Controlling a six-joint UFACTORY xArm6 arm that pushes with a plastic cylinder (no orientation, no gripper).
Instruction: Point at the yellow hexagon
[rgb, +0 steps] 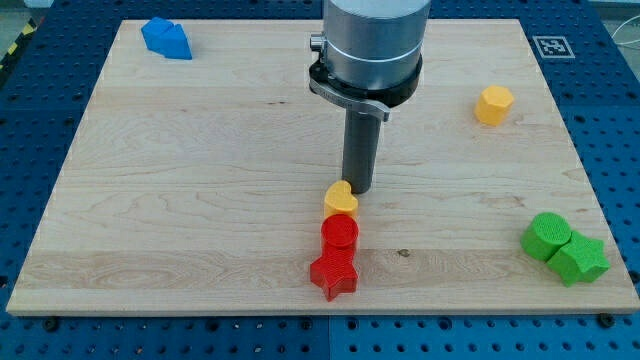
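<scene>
Off toward the view's upper right, the yellow hexagon (494, 104) sat alone on the tabletop (200, 200), well apart from everything else. My tip (359, 190) rested mid-board, just beside a yellow heart (341, 199) that headed a short column with a red cylinder (340, 233) and a red star (334, 275). No fingers existed on this rod, so nothing was pinched. Judging by this, the approach had not started; the next move called for sliding rightward and upward, stopping short of contact.
</scene>
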